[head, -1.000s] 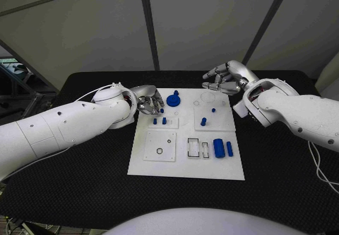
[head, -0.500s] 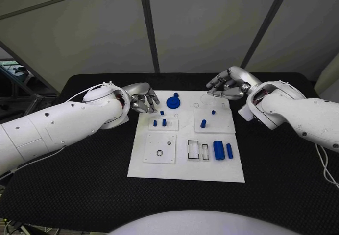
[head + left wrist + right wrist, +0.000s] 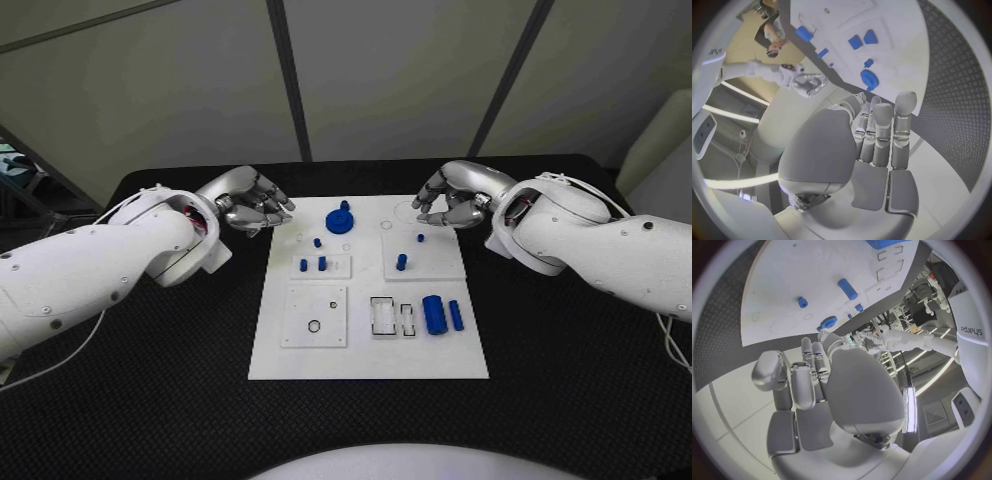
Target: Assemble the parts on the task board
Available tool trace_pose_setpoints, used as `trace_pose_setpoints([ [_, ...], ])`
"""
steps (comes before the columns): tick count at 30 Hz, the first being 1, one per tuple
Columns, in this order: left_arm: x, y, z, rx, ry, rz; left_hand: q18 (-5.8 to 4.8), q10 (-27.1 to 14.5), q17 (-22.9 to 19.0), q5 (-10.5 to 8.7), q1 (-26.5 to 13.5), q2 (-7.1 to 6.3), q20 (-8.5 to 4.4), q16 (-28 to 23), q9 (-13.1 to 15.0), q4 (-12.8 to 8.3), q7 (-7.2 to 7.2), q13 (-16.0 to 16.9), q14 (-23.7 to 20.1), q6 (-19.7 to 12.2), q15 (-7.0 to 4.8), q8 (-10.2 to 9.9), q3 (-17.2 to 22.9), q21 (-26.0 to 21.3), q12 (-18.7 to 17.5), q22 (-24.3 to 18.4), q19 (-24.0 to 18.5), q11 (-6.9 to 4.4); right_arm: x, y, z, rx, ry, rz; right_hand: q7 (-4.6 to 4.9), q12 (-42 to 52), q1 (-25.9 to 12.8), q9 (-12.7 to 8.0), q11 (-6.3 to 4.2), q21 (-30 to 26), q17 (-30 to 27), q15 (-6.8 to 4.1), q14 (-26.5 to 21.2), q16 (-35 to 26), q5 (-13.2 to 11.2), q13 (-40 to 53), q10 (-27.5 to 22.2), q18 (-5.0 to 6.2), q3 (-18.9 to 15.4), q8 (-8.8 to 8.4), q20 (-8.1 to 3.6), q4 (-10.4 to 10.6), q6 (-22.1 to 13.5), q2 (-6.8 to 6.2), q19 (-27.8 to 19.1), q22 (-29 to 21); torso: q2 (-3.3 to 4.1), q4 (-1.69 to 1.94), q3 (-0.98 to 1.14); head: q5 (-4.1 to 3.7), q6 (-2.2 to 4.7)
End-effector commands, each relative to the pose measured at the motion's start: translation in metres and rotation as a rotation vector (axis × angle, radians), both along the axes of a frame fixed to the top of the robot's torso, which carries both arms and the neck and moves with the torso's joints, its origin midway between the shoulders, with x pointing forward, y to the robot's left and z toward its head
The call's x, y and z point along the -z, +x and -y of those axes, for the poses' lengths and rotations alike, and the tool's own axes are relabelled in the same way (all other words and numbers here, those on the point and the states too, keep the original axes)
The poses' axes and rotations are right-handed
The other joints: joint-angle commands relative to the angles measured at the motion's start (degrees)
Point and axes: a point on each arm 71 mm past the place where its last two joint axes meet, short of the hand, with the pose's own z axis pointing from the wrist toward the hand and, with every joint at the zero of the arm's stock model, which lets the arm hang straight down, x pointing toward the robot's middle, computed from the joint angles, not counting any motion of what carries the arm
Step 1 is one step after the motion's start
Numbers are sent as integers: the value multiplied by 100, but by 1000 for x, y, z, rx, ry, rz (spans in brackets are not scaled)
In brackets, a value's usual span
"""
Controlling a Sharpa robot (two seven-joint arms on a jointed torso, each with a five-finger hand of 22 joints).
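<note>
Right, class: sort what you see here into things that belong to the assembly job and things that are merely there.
Belongs to the job:
task board
blue gear
two blue cylinders
small blue pegs
left hand, holding nothing
right hand, holding nothing

Merely there:
black table
grey wall panels

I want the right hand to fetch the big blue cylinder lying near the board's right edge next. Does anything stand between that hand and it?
Only a small blue peg does. The right hand hangs over the far right corner of the task board, holding nothing. Between it and the big blue cylinder lie only bare board and two short blue pegs, the smaller almost on a straight path, the taller left of it.
</note>
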Motion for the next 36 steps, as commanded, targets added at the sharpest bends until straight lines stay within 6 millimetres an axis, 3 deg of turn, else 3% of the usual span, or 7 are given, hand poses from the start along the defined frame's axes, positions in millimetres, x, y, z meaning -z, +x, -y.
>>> trace_pose_setpoints([
  [1, -14, -3, -5, -63, -424, 9, 80, -4, -533, -16, -37, 39, 13, -368, -18, -22, 10, 9, -255, 45, 9, -18, 54, -550, -5, -374, -268, 43, 4, -4, -2, -5, -192, 61, 1, -68, -16, -5, 4, 36, -8, 46, 243, -27, -51, -52, 30, 19, 10, -42, 6, 33, 38, -70, 39, 10, 5, 0, -6, -127, 25],
  [4, -16, -8, -5, -68, -544, -4, 122, -4, -797, -17, -45, 52, 20, -556, -26, -53, 12, 15, -383, 54, 12, -31, 74, -823, -1, -559, -402, 47, 7, -6, -4, -6, -232, 74, 10, -130, -51, -7, 18, 50, -22, 57, 242, -35, -72, -116, 5, 14, -5, -66, 14, 46, 39, -103, 49, 35, 1, 15, -13, -202, 39],
  [8, -16, -15, -3, -48, -627, -18, 121, -9, -855, -20, -59, 58, 27, -625, -33, -81, 16, 20, -444, 58, 17, -43, 81, -884, 2, -595, -444, 52, 10, -9, -6, -6, -261, 89, 25, -197, -80, -9, 41, 98, -101, 74, 235, -81, -82, -184, -43, -1, -24, -94, 26, 55, 39, -134, 87, 113, 3, 6, 1, -165, 35],
  [25, -12, -21, 0, -46, -730, -53, 122, -26, -918, -20, -69, 77, 35, -703, -42, -130, 25, 27, -520, 60, 24, -62, 88, -967, 6, -646, -499, 59, 24, -9, -17, -26, -299, 59, 60, -285, -28, -8, 72, 135, -117, 102, 241, -76, -37, -315, -60, -10, 20, -149, 54, 22, 53, -110, 112, 170, 10, 5, -6, -134, 11],
  [36, -10, -21, 0, -46, -733, -56, 117, -81, -944, -24, -98, 68, 46, -725, -56, -146, 61, 25, -543, -1, 44, -101, 74, -999, -1, -667, -514, 90, 31, -6, -19, -27, -318, 29, 29, -335, 89, 11, 40, 197, -97, 77, 251, -40, -173, -472, 103, -22, 254, -153, 42, -50, 206, -44, 148, 261, 11, 4, -3, -130, -7],
])
